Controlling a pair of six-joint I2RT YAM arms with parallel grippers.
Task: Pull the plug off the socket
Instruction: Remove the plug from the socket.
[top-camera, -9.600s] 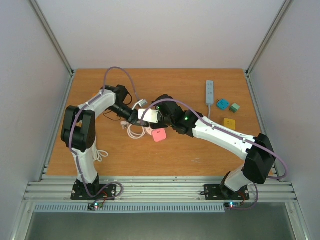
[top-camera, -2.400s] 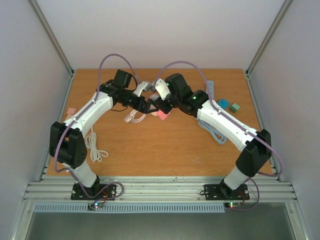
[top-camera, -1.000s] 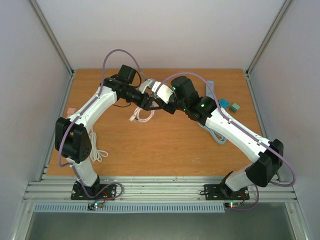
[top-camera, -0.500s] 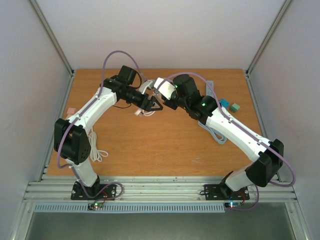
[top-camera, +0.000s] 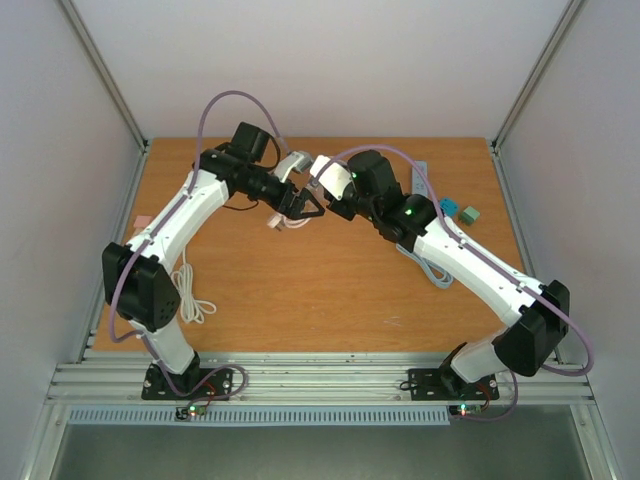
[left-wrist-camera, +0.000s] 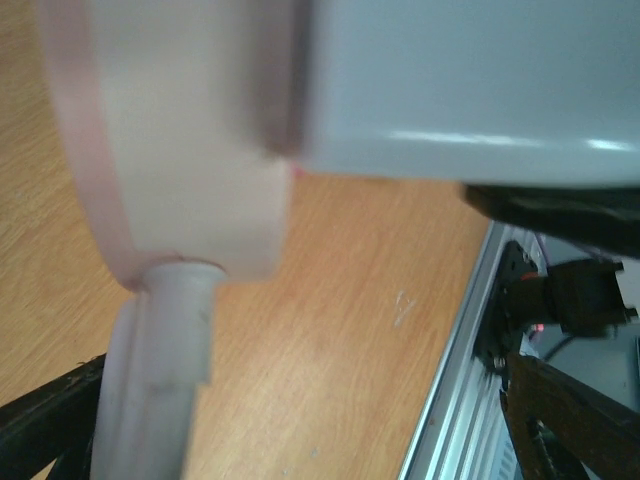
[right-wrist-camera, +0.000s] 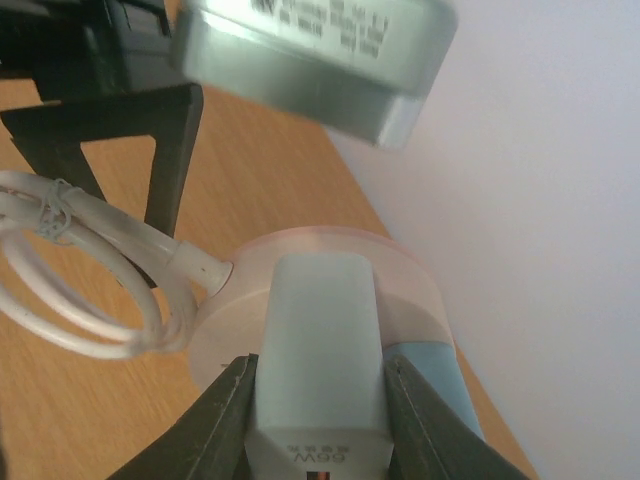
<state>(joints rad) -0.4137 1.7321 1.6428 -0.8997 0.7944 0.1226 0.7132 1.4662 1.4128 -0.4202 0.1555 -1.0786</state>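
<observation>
While the left fingers (left-wrist-camera: 580, 430) are standing spread wide, holding nothing, the pink socket (left-wrist-camera: 180, 150) is sitting beside them above the worktop (top-camera: 300, 300), the white plug apparently seated in it. The right fingers (right-wrist-camera: 215, 425) are clamping that plug. Next, I judge, the left needs closing on the socket, then pulling straight off.

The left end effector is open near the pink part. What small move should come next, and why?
Probably move the open left end effector around the pink round socket and close on it. The right end effector is shut on the white plug block, which looks seated in the socket; the left fingers hold nothing, beside the white cable. A pull likely needs both parts held.
</observation>
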